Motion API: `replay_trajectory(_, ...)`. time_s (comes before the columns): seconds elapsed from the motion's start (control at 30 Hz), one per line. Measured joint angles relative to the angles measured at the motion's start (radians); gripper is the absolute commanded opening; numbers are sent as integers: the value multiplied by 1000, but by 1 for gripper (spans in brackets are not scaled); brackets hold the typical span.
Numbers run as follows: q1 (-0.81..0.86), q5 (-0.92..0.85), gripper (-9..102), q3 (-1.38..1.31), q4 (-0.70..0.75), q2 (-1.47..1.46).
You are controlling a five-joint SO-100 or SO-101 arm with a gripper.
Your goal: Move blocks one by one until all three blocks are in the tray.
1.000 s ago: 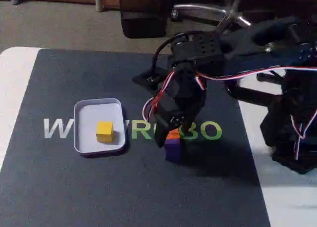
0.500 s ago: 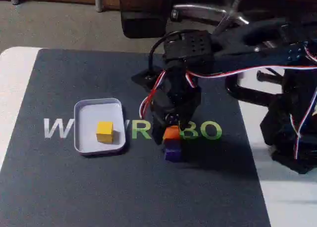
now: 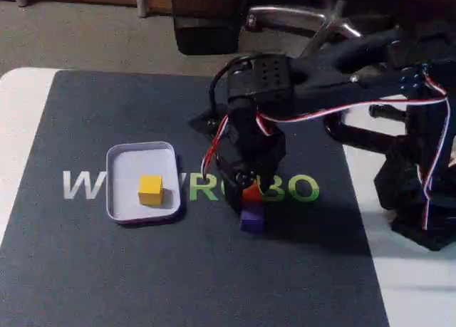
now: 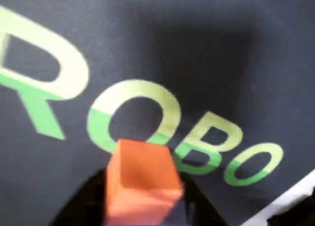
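Orange block between my closing fingers (image 4: 145, 206), not yet lifted.
The small matte orange cube (image 4: 142, 179) sits between the closing fingertips; grip looks shallow, so swinging toward the pale shallow tray (image 3: 121, 154) could drop it.

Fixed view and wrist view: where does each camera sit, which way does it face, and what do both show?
Fixed view: raised in front of the table, looking down at the dark mat, the tray holding the yellow block, and the arm with its gripper entering from the right.
Wrist view: rides on the gripper, facing down at the mat lettering; dark fingers flank the orange block.
Shared: orange block, green lettering; the purple block lies beneath it in the fixed view.
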Motion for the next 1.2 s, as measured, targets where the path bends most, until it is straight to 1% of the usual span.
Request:
replay_trajectory(0.1,5,0,3,-26,0,-17)
replay_trajectory(0.2,8,0,-8,-48,0,-34)
replay_trajectory(0.43,8,0,-8,-61,5,-38)
replay_trajectory(0.6,8,0,-8,-153,38,-38)
replay_trajectory(0.8,9,21,-8,-449,163,-126)
replay_trajectory(0.97,31,64,-8,-799,290,-295)
replay_trajectory(1.07,57,91,-8,-992,319,-382)
replay_trajectory(1.2,78,101,-8,-1060,330,-405)
